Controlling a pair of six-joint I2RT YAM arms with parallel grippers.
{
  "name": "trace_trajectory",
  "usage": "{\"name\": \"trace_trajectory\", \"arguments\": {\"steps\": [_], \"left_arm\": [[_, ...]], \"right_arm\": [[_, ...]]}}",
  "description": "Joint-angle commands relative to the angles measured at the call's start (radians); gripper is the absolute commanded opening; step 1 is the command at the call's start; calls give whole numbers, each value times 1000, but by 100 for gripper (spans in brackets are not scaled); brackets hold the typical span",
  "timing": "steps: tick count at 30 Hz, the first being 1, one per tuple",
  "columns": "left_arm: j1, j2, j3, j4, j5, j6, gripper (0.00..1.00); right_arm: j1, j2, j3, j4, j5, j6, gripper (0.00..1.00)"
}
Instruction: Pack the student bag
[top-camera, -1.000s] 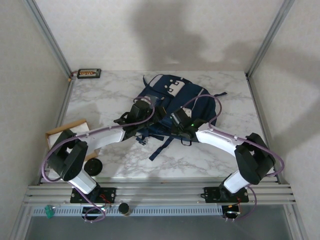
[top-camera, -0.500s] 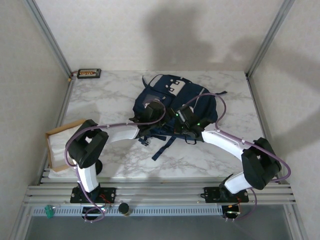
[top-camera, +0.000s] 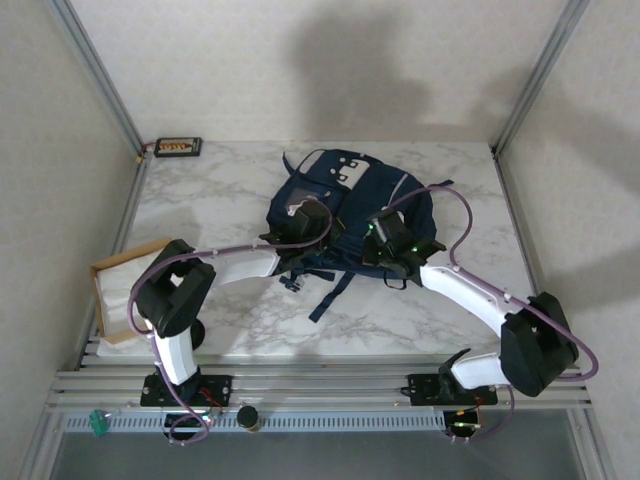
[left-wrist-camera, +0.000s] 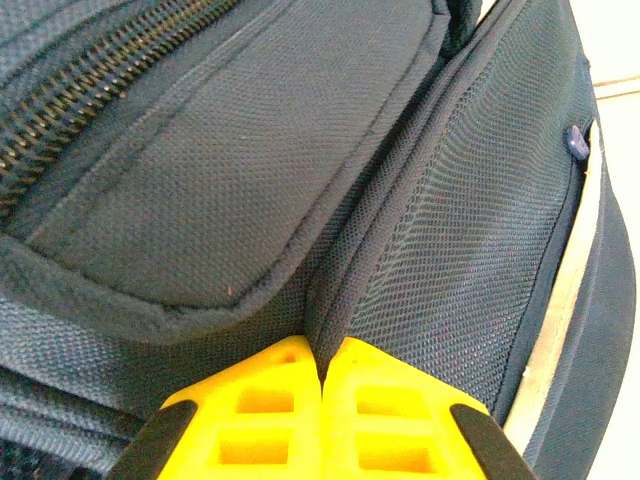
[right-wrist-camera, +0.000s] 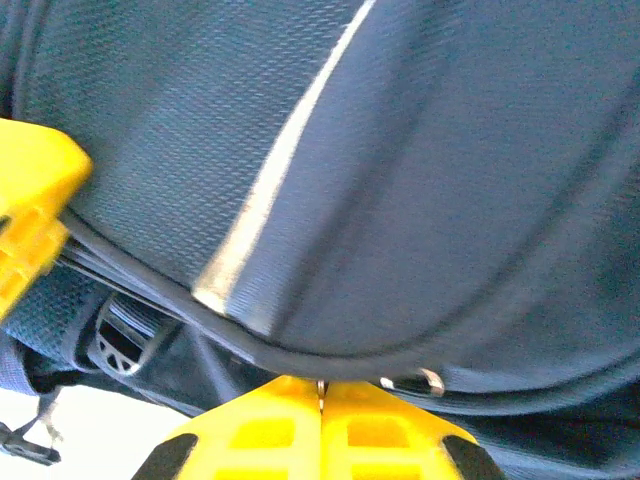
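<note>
The student bag (top-camera: 350, 190), navy blue with white patches, lies on the marble table with its dark straps trailing toward the near edge. My left gripper (top-camera: 303, 222) is on the bag's left side. In the left wrist view that gripper (left-wrist-camera: 324, 352) is shut, its yellow fingers pinching a raised fold of the bag's mesh fabric (left-wrist-camera: 350, 270). My right gripper (top-camera: 385, 235) is at the bag's right side. Seen from the right wrist, it (right-wrist-camera: 320, 385) is shut on a small metal zipper pull under the bag's piped edge (right-wrist-camera: 330, 355), below a pale stripe (right-wrist-camera: 270, 180).
An open cardboard box (top-camera: 125, 285) with white contents stands at the table's left edge. A small black and orange device (top-camera: 178, 147) lies at the back left corner. A black round object (top-camera: 188, 333) sits by the left arm's base. Metal frame posts flank the table.
My left arm reached farther onto the bag and its jaws closed on the fabric fold. My right arm swung to the right, still shut, along the bag's edge.
</note>
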Motion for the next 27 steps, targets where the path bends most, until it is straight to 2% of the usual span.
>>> {"name": "trace_trajectory", "arguments": {"steps": [1,6,10,13,14,15,16,21,27], "left_arm": [[73,-83,-26,-94,-164,72,0],[130,-138,-59,-159,-172,158,0],[183,-166,-52,-189,-137,272,0],[195,-195,-58,-195,-80,306,0],[196,-204,-64,-193,-32,300,15],[194,-213,-71,-186,28,286,31],[190,-224,-81,-184,68,264,36],[80,-308,-205,-11,117,17,51],[-27,-246,-226,155,116,-223,52]], "right_arm": [[-30,-68,-22,-104,53,-30,0],[-86,-93,-27,-134,-8,-71,0],[-76,-46,-9,-62,-159,-170,0],[-57,1,9,-46,-167,-202,0],[-57,10,13,-40,-177,-203,0],[-58,11,12,-24,-203,-209,0],[-58,5,7,-11,-220,-208,0],[-59,3,-8,16,-230,-196,0],[-59,21,-7,22,-223,-198,0]]}}
